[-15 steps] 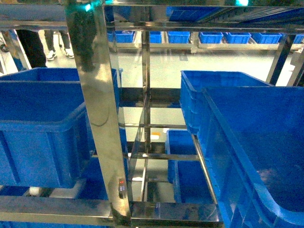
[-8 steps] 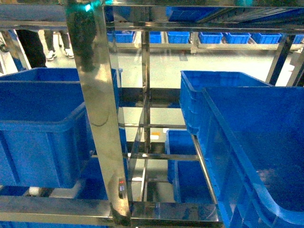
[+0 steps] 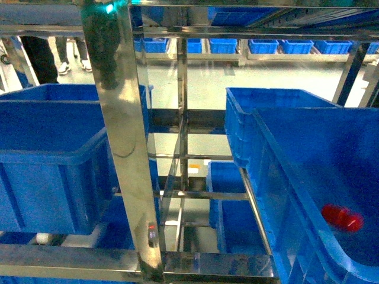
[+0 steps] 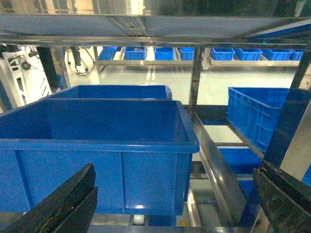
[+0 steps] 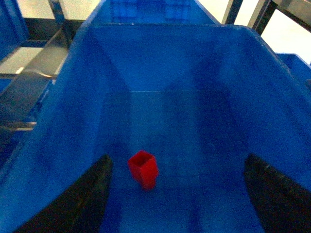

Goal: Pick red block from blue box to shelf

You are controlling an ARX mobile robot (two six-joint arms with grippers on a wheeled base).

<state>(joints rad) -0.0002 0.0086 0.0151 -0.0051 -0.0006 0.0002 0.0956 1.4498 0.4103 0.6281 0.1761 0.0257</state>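
The red block (image 3: 341,218) lies, blurred, on the floor of a dark blue crate (image 3: 296,148) on the right side of the steel shelf (image 3: 121,136). In the right wrist view the red block (image 5: 143,169) lies tipped with its hollow underside showing, inside that crate (image 5: 272,97). My right gripper (image 5: 180,199) hangs open above it, and the block is nearer the left finger (image 5: 85,199), touching neither. My left gripper (image 4: 172,204) is open and empty in front of another dark blue crate (image 4: 97,165). The blue box is the crate holding the red block. Neither gripper shows in the head view.
The shelf's upright (image 4: 197,77) and rails (image 4: 214,160) frame the crates. More dark blue crates stand behind (image 3: 272,103), on the left (image 3: 47,160) and on the lower tier (image 3: 228,207). A person's legs (image 3: 41,56) are at the far left.
The red block has appeared on the floor of the right crate in the head view, where only a faint dark smudge showed before. Nothing else has moved.
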